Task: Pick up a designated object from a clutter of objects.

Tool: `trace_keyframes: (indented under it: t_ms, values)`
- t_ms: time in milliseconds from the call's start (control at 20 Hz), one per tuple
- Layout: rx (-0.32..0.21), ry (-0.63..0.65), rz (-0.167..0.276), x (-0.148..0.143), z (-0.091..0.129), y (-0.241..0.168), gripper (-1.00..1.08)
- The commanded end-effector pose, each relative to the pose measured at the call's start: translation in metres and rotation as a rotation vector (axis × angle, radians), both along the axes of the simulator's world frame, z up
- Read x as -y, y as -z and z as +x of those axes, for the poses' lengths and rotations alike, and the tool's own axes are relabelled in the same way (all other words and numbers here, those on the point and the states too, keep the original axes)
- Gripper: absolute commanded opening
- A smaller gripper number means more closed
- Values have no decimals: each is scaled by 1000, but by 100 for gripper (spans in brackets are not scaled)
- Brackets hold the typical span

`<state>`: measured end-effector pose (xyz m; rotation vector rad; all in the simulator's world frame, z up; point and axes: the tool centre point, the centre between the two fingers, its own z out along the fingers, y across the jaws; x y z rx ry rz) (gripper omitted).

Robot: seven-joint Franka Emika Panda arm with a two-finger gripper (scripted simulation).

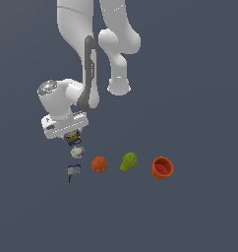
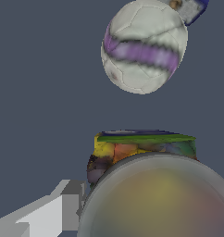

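Observation:
The striped can (image 1: 73, 140) sits right under the arm's hand, between the fingers of my gripper (image 1: 73, 137). In the wrist view its pale metallic top (image 2: 160, 199) fills the near part of the picture, and its multicoloured label (image 2: 132, 150) shows beyond it. One finger (image 2: 63, 203) lies against the can's side; the other is hidden by the can. The gripper (image 2: 155, 194) looks shut on the can. The white ball with a purple band (image 1: 77, 152) (image 2: 144, 46) lies just past the can, apart from it.
In the exterior view a small blue-grey item (image 1: 74, 170) lies below the ball; it also shows in the wrist view (image 2: 190, 7). To the exterior view's right lie an orange ball (image 1: 99, 164), a green pear (image 1: 128, 161) and an orange-red cup (image 1: 162, 168).

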<state>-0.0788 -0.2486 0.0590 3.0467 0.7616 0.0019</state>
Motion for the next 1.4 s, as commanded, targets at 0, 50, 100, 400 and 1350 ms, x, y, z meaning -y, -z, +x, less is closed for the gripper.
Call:
trace_keyframes:
  t_ms: [0, 50, 100, 400, 1350]
  values:
    - [-1, -1, 1, -1, 0, 1, -100]
    - [-1, -1, 1, -1, 0, 1, -100]
    - [-1, -1, 1, -1, 0, 1, -100]
    - [0, 0, 0, -5, 4, -7, -100]
    - [-1, -1, -1, -97, 72, -141, -100]
